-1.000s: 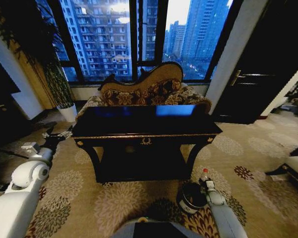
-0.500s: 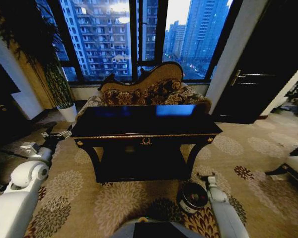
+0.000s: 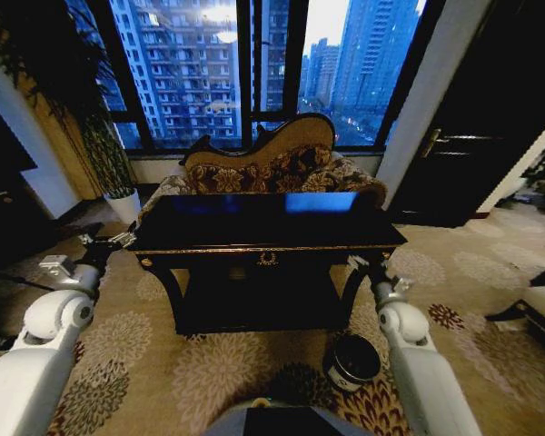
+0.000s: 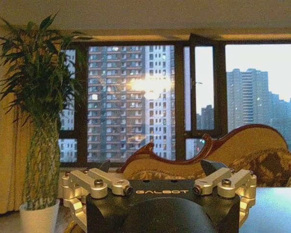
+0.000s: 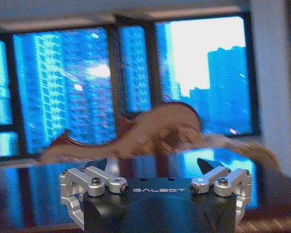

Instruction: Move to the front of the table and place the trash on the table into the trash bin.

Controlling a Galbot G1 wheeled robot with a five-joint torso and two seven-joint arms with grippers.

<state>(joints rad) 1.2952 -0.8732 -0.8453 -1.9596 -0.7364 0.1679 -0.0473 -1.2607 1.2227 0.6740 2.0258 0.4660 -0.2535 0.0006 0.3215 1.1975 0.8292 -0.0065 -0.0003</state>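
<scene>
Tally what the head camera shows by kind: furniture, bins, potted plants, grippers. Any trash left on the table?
Furniture: at least 3, the table, the sofa and the pale-seated chair or bench at the right edge
Bins: 1, the trash bin on the carpet
Potted plants: 1, the plant
Grippers: 2, the left gripper and the right gripper
Trash on the table: 0 visible
Total: at least 7

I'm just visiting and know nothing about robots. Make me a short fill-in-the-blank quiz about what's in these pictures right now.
1. The trash bin stands on the carpet near the table's front ____ leg.
2. Behind the table stands a patterned ____.
3. The right gripper is raised beside the table's right front ____.
4. The left gripper hangs off the table's ____ end, and a potted plant stands by the window.

Missing words: right; sofa; corner; left
</scene>
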